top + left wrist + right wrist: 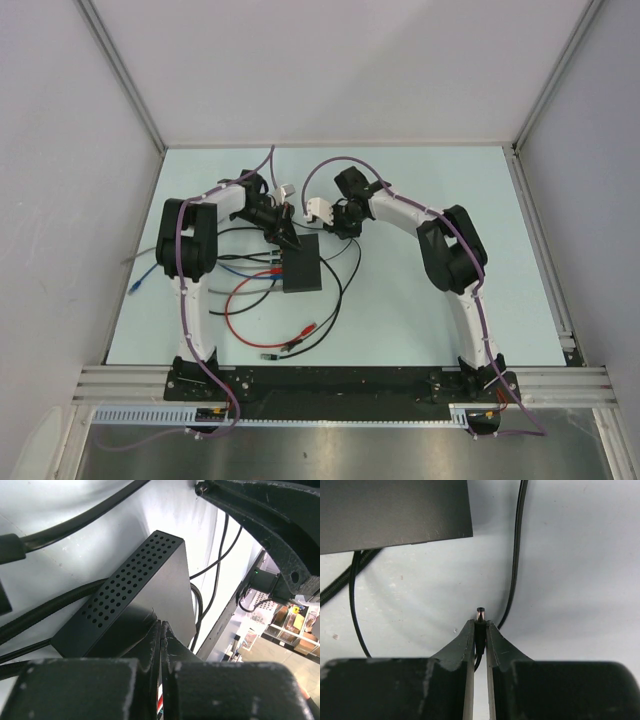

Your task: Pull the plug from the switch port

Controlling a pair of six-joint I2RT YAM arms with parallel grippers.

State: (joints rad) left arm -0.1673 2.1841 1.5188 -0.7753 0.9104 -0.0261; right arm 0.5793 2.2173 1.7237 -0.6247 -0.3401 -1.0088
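Black plug [480,613] pinched in right gripper [480,626], free of switch [395,510] lying up-left; left gripper [161,626] closed, tips against switch top.

Left of the switch [300,271], blue cables [245,270], a red cable [232,303] and black leads crowd the surface [440,320]. The left hand [287,240], closed, blocks the switch's far end. The right hand [480,626], pinching the plug [480,613], hangs just off the far right corner. Right of the switch only thin black cables cross; past them there is open room up to the right arm.
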